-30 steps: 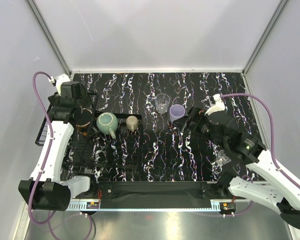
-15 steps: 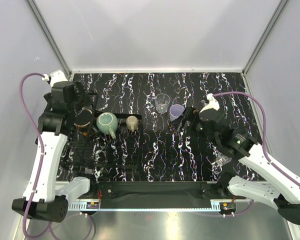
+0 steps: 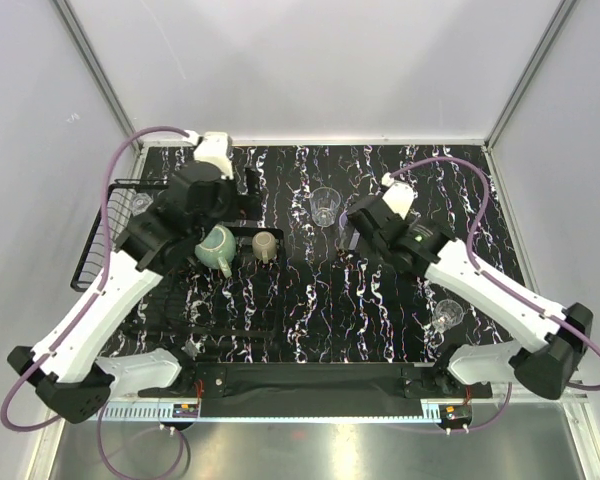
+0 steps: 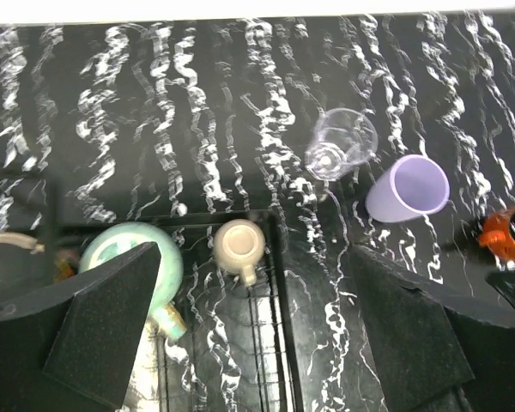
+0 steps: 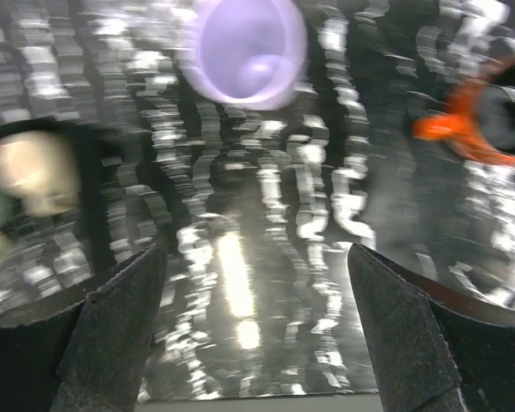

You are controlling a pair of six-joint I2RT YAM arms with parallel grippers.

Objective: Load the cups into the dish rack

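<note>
White walls close in a black worktop [image 3: 400, 300] with white marble veins. The dish rack [image 3: 125, 183], made of black wire, stands at the left side of it.

Inside the rack, at its far right end, a teal mug [image 3: 216, 248] and a small beige mug [image 3: 266, 245] stand next to each other. Left of the teal mug, the left wrist view shows a part of a dark mug with a copper rim [image 4: 13, 243].

A clear glass is also in the rack, at its far left. The other cups are outside the rack, on the worktop. Another clear glass [image 3: 325, 205] stands near the far edge. A lavender cup [image 4: 408, 189] is just beside it, and an orange-red cup [image 4: 506, 240] is a little more to the right. A stemmed glass [image 3: 445, 315] stands apart, toward the near right side.

The left fingers [image 4: 112, 326] are spread wide and grip nothing. They hang above the right end of the rack, with the beige mug below, between them. The right fingers [image 5: 112, 326] are also wide apart and empty. They hang over bare worktop, with the lavender cup and the orange-red cup ahead of them, though this view is blurred.
</note>
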